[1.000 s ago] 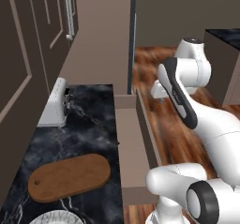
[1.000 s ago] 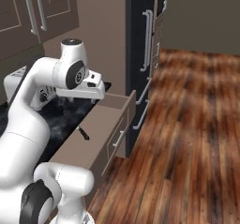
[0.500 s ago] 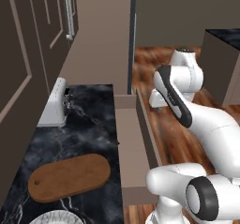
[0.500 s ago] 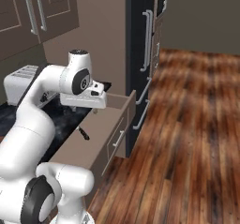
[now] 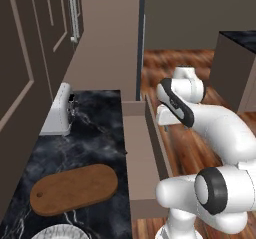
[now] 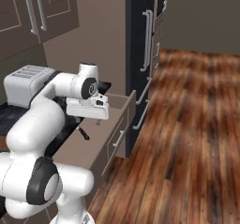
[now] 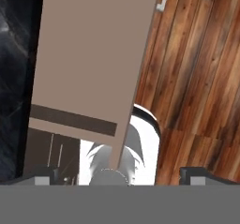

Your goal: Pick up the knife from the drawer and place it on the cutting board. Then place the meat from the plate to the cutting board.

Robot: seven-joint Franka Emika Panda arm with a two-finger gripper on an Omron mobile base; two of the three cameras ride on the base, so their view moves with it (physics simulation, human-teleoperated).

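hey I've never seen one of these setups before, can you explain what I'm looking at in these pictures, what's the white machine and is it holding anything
It's a white robot arm in a computer-rendered kitchen. Two cameras sit behind it, left and right; a third rides on its claw, looking down. The claw is open and holds nothing, hovering over the pulled-out drawer. Inside the drawer, seen from the right camera, lies a knife with a dark handle. On the black counter are a wooden cutting board, a toaster and the rim of a plate.
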